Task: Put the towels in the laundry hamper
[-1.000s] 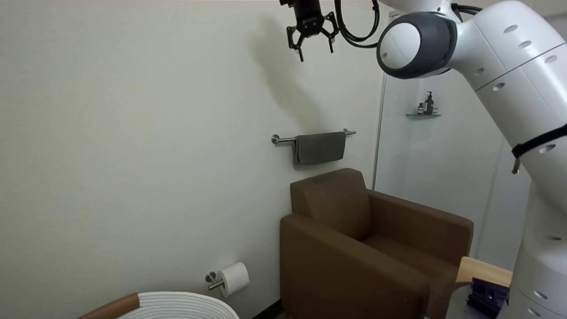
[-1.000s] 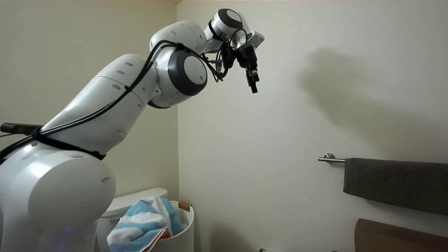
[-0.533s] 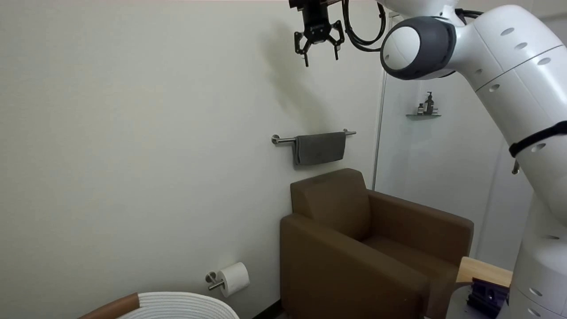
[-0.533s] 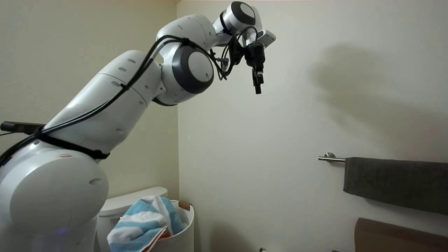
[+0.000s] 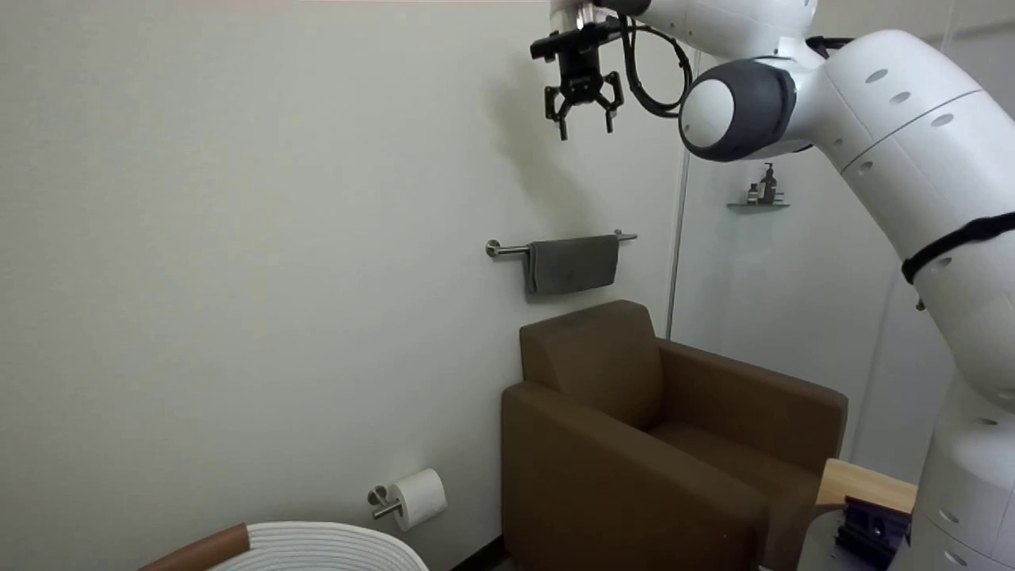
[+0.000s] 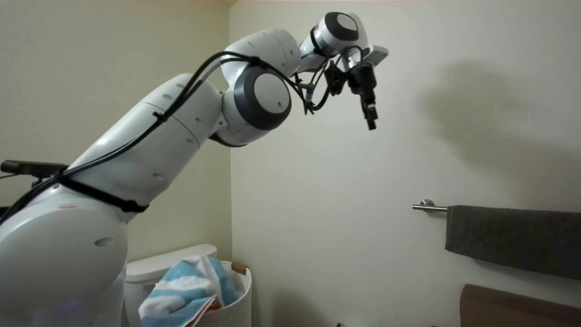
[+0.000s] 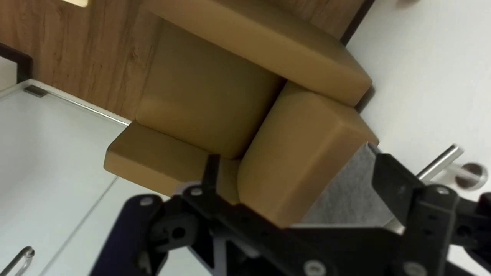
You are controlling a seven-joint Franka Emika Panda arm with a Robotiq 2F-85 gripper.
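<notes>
Wrist view: your claw (image 7: 296, 161) gapes empty, presumably to straddle the grey towel (image 7: 348, 195) hanging at 4 o'clock.

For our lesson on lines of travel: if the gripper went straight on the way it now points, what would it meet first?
Probably the brown armchair's backrest: the open gripper points down towards it. The grey towel seems close to that line, though depth is unclear.

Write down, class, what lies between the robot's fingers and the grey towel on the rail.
In an exterior view, only bare wall, crossed by a soft shadow, shows between the fingers and the grey towel.
</notes>
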